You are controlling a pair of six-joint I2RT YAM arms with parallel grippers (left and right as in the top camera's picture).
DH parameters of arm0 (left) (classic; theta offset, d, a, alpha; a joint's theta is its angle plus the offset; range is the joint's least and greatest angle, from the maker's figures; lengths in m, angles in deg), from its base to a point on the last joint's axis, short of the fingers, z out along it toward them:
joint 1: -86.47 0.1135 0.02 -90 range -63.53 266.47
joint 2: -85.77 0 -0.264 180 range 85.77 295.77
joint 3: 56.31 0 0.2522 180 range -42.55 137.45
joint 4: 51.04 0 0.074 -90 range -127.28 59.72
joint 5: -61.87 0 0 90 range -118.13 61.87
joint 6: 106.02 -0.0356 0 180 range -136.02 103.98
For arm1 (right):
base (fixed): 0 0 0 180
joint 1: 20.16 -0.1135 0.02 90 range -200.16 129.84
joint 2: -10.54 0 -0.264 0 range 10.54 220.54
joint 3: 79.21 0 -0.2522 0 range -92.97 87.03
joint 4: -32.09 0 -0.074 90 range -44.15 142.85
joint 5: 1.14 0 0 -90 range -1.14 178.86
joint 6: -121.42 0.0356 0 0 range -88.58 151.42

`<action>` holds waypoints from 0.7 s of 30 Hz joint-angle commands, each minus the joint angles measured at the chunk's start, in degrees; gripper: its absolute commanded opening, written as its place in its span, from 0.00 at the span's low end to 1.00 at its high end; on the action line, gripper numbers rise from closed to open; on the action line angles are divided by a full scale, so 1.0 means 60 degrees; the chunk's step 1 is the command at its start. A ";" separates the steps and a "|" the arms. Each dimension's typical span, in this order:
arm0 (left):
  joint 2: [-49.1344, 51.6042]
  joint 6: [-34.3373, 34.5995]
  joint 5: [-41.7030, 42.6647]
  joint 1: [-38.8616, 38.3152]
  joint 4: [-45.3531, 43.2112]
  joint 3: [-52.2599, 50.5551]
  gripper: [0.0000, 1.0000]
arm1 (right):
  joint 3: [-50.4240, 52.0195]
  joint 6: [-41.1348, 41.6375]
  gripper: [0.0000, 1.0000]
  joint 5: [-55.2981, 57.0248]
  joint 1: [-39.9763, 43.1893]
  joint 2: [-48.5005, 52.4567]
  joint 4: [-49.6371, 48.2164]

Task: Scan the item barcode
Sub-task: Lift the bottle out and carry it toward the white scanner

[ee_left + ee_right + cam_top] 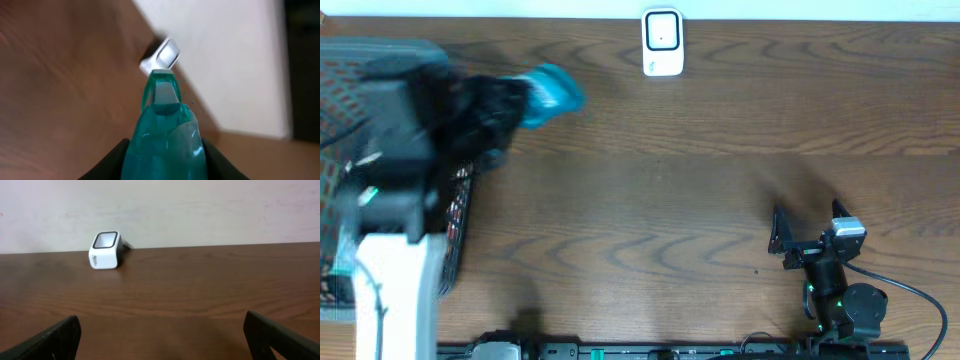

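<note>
Hanging over the table (670, 200), a teal item (552, 95) is clasped by the left gripper (508, 105), well apart from the white scanner (662, 43); its print is unreadable. The right gripper (808, 222) is spread wide, empty.

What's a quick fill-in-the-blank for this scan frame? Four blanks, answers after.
1. The left end effector is shut on a translucent plastic item coloured ____.
2. The small white box-shaped barcode scanner has a ____ rim around its window.
3. The right end effector is ____ and holds nothing.
4. In the overhead view, the black mesh basket lies at the ____ edge of the picture.
Missing words: teal; black; open; left.
</note>
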 commanded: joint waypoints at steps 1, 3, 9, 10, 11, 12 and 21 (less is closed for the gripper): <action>0.0980 -0.0098 -0.1104 -0.1450 -0.0102 0.0280 0.33 | 0.0015 -0.0084 0.99 -0.0055 -0.0040 -0.0007 0.0040; 0.1577 -0.0208 -0.1523 -0.2120 -0.0033 0.0280 0.33 | 0.0015 -0.0084 0.99 -0.0055 -0.0040 -0.0007 0.0040; 0.3115 -0.0911 -0.2382 -0.3621 -0.0022 0.0280 0.34 | 0.0015 -0.0084 0.99 -0.0055 -0.0040 -0.0007 0.0040; 0.3289 -0.1005 -0.2535 -0.3785 0.0004 0.0280 0.34 | 0.0015 -0.0084 0.99 -0.0055 -0.0040 -0.0007 0.0040; 0.3486 -0.1093 -0.2728 -0.3971 0.0044 0.0280 0.34 | 0.0015 -0.0084 0.99 -0.0055 -0.0040 -0.0007 0.0040; 0.3727 -0.1177 -0.2940 -0.4178 0.0117 0.0280 0.34 | 0.0015 -0.0084 0.99 -0.0055 -0.0040 -0.0007 0.0040; 0.5067 -0.2084 -0.3206 -0.4918 0.0273 0.0280 0.38 | 0.0015 -0.0084 0.99 -0.0055 -0.0040 -0.0004 0.0040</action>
